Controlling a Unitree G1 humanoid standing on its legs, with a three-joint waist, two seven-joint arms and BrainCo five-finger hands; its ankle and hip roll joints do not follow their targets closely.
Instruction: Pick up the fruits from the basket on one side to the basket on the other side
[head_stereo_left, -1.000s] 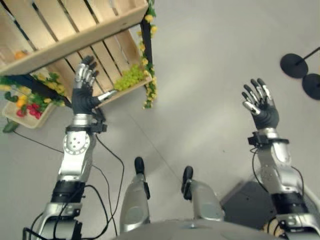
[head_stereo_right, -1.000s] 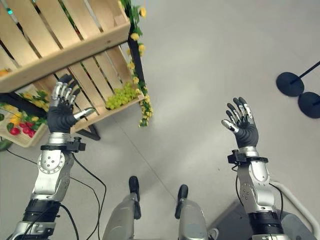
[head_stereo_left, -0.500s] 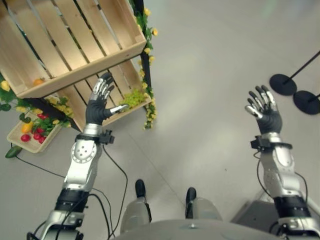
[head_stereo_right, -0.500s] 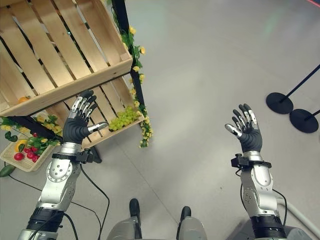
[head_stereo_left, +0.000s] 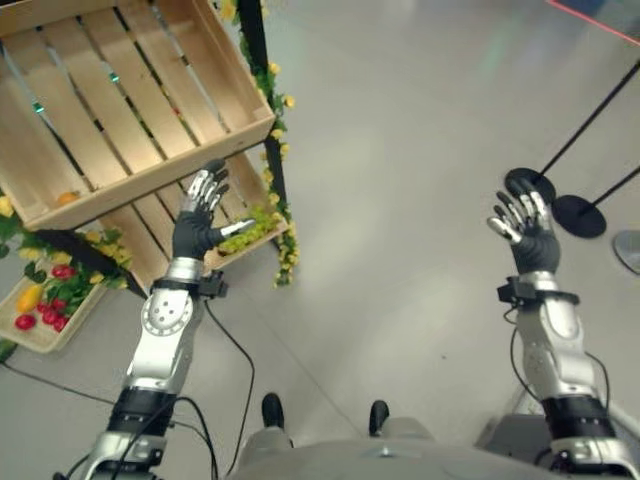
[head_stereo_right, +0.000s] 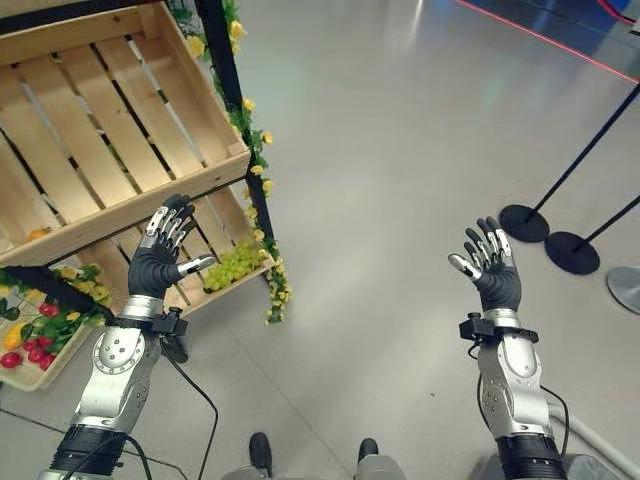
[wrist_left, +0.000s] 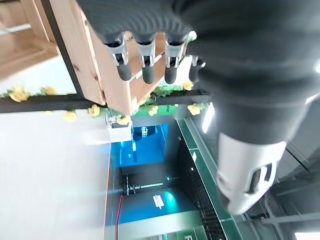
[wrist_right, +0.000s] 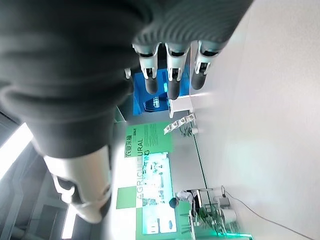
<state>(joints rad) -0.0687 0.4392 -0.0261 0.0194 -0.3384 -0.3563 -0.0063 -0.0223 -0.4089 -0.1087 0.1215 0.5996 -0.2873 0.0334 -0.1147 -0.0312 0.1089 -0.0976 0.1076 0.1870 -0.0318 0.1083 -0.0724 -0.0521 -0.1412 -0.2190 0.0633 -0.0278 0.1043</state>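
in the left eye view, the left robot hand (head_stereo_left: 196, 222) is hovering with fingers spread in front of the lower wooden crate (head_stereo_left: 150, 215) holding green grapes (head_stereo_left: 252, 224), while the right robot hand (head_stereo_left: 525, 228) is hanging spread over bare floor (head_stereo_left: 400, 150). in the right eye view, a tray of red and yellow fruit (head_stereo_right: 30, 345) is sitting low beside the shelf. in both wrist views, each hand's fingers are stretching straight, holding nothing.

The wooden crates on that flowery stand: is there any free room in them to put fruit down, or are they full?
The upper crate is nearly all bare slats, with one orange fruit in its near corner. The lower crate holds green grapes at its right end; the left hand hangs open before its bare slats. The low tray is crowded with fruit. The right hand, open, is over bare floor.
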